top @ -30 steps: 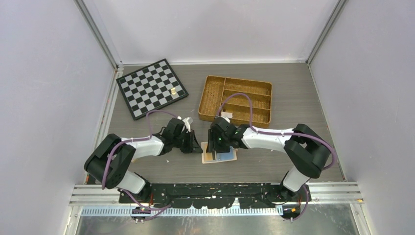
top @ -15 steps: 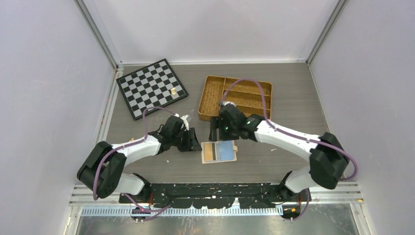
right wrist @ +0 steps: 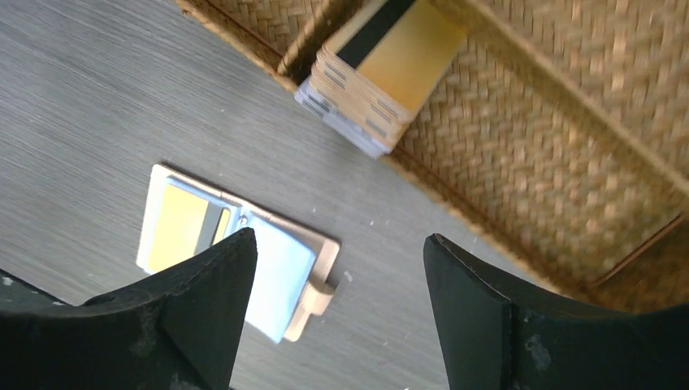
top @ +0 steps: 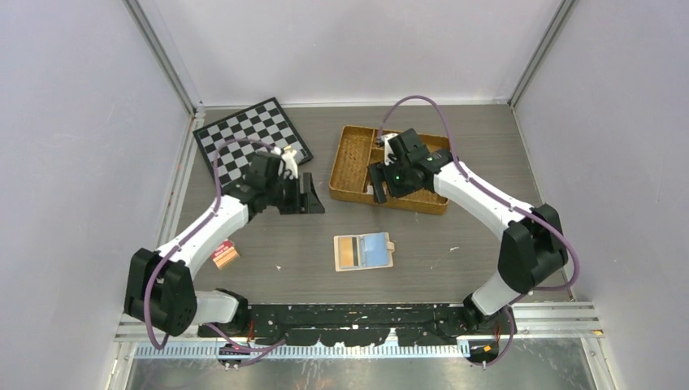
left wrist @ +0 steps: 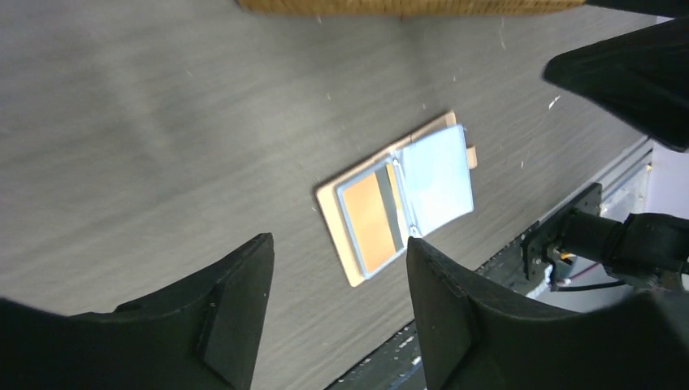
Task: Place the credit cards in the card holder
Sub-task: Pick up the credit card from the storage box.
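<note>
The card holder lies open and flat on the table, near the front. An orange credit card shows in its left sleeve and no card in its blue right sleeve. My left gripper hangs above the table, back and left of the holder, open and empty. My right gripper is open over the front edge of the wicker tray, with nothing between its fingers. A stack of credit cards, tan with a black stripe on top, lies in a tray compartment just ahead of it.
A chessboard lies at the back left, partly under my left arm. A small red-brown packet sits on the table beside the left arm's base. Walls enclose the table on three sides.
Both arms have risen and pulled back from the card holder, the left toward the chessboard and the right toward the tray. Both grippers have opened wider. The holder is now uncovered.
</note>
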You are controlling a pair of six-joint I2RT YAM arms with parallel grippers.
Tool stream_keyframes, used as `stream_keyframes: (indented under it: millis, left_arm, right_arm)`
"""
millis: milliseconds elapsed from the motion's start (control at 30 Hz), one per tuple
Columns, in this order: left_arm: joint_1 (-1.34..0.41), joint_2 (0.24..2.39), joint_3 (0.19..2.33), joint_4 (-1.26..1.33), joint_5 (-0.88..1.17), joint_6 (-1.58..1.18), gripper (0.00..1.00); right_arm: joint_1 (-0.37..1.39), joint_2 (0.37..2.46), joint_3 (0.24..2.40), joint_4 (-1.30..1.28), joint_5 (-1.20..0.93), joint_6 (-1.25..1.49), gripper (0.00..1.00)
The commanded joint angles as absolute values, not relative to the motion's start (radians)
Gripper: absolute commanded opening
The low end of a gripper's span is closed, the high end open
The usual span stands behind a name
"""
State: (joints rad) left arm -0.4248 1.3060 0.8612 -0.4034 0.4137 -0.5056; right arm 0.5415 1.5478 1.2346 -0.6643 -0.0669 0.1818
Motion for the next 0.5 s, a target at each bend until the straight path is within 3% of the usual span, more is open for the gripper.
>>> stream_keyframes:
  millis: [0, 167, 267, 467]
  left_arm:
    - [-0.344, 1.267, 1.003, -0.613, 0.466, -0.3, 0.64]
    - [-0.251, 1.268, 1.017, -0.644, 0.542, -0.251, 0.66]
    - [-0.244, 1.274, 1.012, -0.662, 0.52, -0.238, 0.66]
    - [-0.241, 1.287, 1.017, -0.663, 0.54, -0.242, 0.66]
  right_arm:
    - [0.54, 1.605, 1.345, -0.631, -0.11, -0.053, 0.81]
    - [0.537, 1.745, 1.472, -0.64, -0.19, -0.131, 0.82]
    - [0.538, 1.812, 1.536, -0.669, -0.232, -0.159, 0.88]
    - [0.537, 1.894, 1.568, -0.684, -0.256, -0.215, 0.89]
